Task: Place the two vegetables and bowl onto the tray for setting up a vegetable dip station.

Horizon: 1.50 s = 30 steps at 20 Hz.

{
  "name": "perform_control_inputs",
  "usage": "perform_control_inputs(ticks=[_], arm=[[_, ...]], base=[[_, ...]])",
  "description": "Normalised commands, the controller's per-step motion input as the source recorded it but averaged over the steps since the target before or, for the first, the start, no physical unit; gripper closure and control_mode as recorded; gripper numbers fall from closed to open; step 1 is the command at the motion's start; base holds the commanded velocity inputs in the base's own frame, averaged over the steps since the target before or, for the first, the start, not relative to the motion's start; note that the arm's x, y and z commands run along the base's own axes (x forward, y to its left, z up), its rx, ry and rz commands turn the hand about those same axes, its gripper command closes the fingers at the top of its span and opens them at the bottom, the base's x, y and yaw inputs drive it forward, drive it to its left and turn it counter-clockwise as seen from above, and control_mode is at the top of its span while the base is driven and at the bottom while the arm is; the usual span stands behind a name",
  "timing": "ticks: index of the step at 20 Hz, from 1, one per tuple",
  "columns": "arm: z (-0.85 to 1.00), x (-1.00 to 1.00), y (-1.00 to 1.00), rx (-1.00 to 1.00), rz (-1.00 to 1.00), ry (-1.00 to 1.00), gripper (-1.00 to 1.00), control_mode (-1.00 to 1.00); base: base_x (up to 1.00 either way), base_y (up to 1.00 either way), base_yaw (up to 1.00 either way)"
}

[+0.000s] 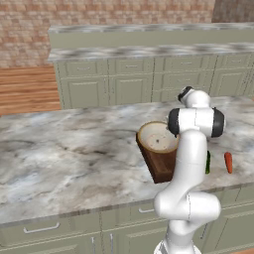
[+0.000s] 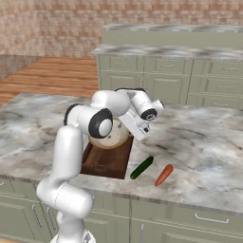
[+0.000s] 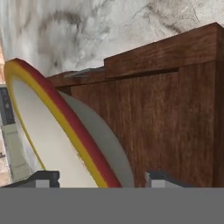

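Marble counter [image 1: 74, 158] is stretching across the kitchen, and the brown tray [image 2: 107, 163] is sitting on it with the bowl [image 1: 158, 137] resting on its far end. The gripper [image 3: 103, 178] is hanging low over the bowl, fingers spread on both sides of the rim, not squeezing it. The green stick [image 2: 141, 168] and orange stick [image 2: 163, 175] are lying side by side on the counter just beside the tray.
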Motion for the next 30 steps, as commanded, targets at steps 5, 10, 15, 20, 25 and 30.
perform_control_inputs(ticks=[5,10,15,20,25,30], arm=[[0.06,-0.02,-0.19,0.00,0.00,0.00,-1.00,-1.00],[0.00,-0.06,-0.24,0.00,0.00,0.02,-1.00,-1.00],[0.00,-0.09,-0.25,0.00,0.00,0.04,-1.00,-1.00],[0.02,-0.05,-0.16,-0.01,0.00,0.03,-1.00,-1.00],[0.07,-0.01,-0.06,0.00,0.00,0.07,-1.00,-1.00],[0.12,-0.05,-0.09,-0.03,0.00,0.11,-1.00,-1.00]], base=[[0.00,0.00,0.00],[0.00,0.00,0.00],[0.00,0.00,0.00],[0.00,0.00,0.00],[0.00,0.00,0.00],[0.00,0.00,0.00]])
